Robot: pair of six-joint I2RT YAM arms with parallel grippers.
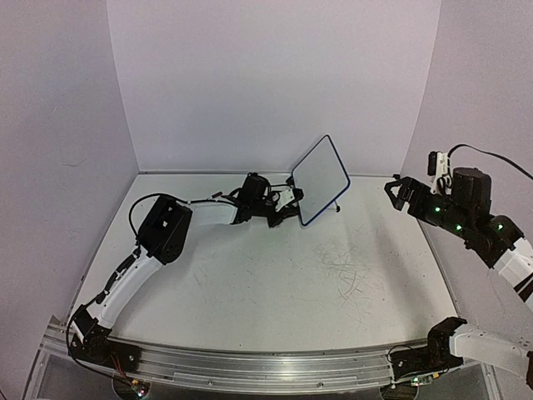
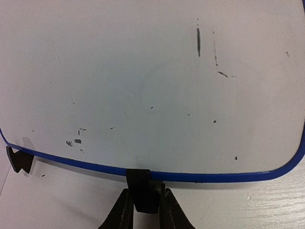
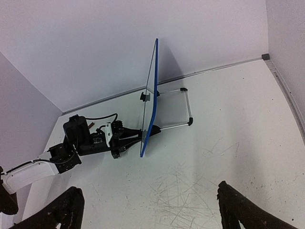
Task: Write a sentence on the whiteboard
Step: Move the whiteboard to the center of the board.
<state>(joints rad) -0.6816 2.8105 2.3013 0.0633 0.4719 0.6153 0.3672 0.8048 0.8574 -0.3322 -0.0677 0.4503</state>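
Note:
The whiteboard (image 1: 321,178), white with a thin dark-blue rim, stands tilted at the back middle of the table. In the right wrist view it is edge-on (image 3: 149,102). It fills the left wrist view (image 2: 152,86), with only stray dark specks and short strokes; no written sentence shows. My left gripper (image 2: 143,202) is shut on a black foot (image 2: 139,187) at the board's lower rim, and it also shows in the top view (image 1: 291,208). A second black foot (image 2: 19,160) sits at the left. My right gripper (image 1: 398,193) is open, empty and raised at the right, well apart from the board; its fingertips (image 3: 229,196) frame the right wrist view.
A thin metal wire stand (image 3: 188,106) props the board from behind. Grey scribbled scuffs (image 1: 350,271) mark the tabletop right of centre. White walls close in the back and sides. A marker just shows behind my left arm.

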